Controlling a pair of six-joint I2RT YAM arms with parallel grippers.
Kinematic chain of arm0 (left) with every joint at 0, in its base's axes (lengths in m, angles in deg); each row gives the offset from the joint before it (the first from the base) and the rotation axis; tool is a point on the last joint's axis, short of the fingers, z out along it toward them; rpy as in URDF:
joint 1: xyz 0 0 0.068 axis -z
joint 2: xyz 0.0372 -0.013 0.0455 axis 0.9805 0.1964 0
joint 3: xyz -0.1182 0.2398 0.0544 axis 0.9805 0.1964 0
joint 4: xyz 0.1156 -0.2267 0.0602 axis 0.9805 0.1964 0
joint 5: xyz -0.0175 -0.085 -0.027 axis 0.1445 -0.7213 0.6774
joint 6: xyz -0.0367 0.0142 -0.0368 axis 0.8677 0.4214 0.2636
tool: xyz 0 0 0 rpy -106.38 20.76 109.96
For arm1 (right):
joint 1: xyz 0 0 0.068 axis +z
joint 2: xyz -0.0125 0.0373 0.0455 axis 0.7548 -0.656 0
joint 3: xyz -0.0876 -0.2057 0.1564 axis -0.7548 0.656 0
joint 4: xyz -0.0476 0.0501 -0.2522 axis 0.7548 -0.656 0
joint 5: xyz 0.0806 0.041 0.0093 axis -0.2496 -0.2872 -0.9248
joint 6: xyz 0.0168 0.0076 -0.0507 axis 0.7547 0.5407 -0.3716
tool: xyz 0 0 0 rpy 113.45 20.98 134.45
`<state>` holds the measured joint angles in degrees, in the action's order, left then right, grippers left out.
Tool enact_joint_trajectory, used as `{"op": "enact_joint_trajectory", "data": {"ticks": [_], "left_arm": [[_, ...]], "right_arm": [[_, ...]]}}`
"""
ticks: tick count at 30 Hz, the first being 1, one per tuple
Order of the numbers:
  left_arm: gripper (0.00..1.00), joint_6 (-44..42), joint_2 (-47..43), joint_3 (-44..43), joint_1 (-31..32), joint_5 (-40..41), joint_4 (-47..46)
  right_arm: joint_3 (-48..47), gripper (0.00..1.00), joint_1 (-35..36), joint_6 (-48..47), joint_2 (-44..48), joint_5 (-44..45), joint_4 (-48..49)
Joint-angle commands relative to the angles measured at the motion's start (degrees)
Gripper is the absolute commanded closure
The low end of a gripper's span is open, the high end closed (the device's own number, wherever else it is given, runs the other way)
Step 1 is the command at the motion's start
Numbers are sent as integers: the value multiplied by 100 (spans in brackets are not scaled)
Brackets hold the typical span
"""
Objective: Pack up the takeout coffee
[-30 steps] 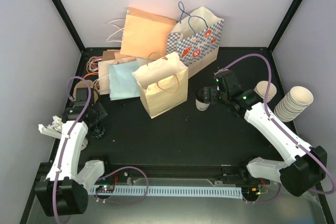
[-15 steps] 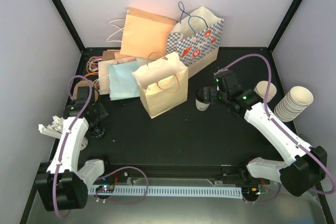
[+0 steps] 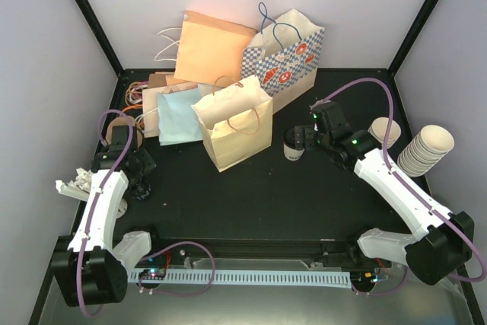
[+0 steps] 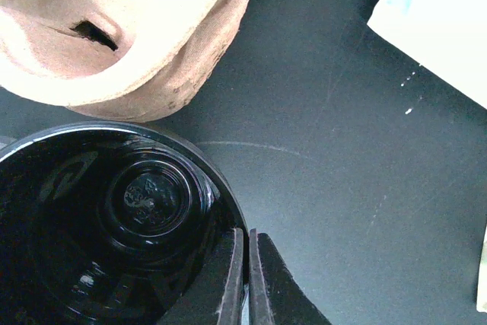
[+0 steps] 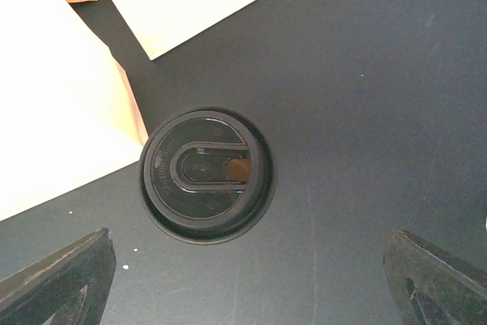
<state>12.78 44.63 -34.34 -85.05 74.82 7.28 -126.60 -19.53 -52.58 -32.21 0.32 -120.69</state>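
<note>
The takeout coffee (image 3: 294,144), a small cream cup under a black lid (image 5: 205,184), stands on the black table just right of the cream paper bag (image 3: 234,123). My right gripper (image 3: 307,138) hovers over it, open wide. Its fingers (image 5: 57,279) sit at the bottom corners of the right wrist view, with the cup ahead of the gap between them (image 5: 247,287). My left gripper (image 4: 248,264) is shut at the far left of the table (image 3: 138,173). Its tips rest against the rim of an open black cup (image 4: 114,218). Whether the rim is pinched I cannot tell.
Behind the cream bag lie a light blue bag (image 3: 179,116), an orange bag (image 3: 213,47) and a checkered bag (image 3: 285,58). Stacked lidless cups (image 3: 424,150) and a shorter stack (image 3: 384,131) stand at the right. A brown pulp cup carrier (image 4: 129,36) lies beside the left gripper.
The left gripper's jaws have closed and its arm has shifted slightly. The right arm and the cup have not moved.
</note>
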Motion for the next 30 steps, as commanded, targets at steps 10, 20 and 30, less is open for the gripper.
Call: {"op": "enact_joint_trajectory", "data": {"ticks": [10,20,30], "left_arm": [[98,302,-83,-308,-40,338,570],[98,263,-143,-633,-42,362,722],[99,261,-114,-723,-38,488,823]], "right_arm": [[-3,1,-22,-63,-38,-102,128],[1,1,-28,-63,-50,-113,120],[-8,1,-30,-72,-40,-123,122]]}}
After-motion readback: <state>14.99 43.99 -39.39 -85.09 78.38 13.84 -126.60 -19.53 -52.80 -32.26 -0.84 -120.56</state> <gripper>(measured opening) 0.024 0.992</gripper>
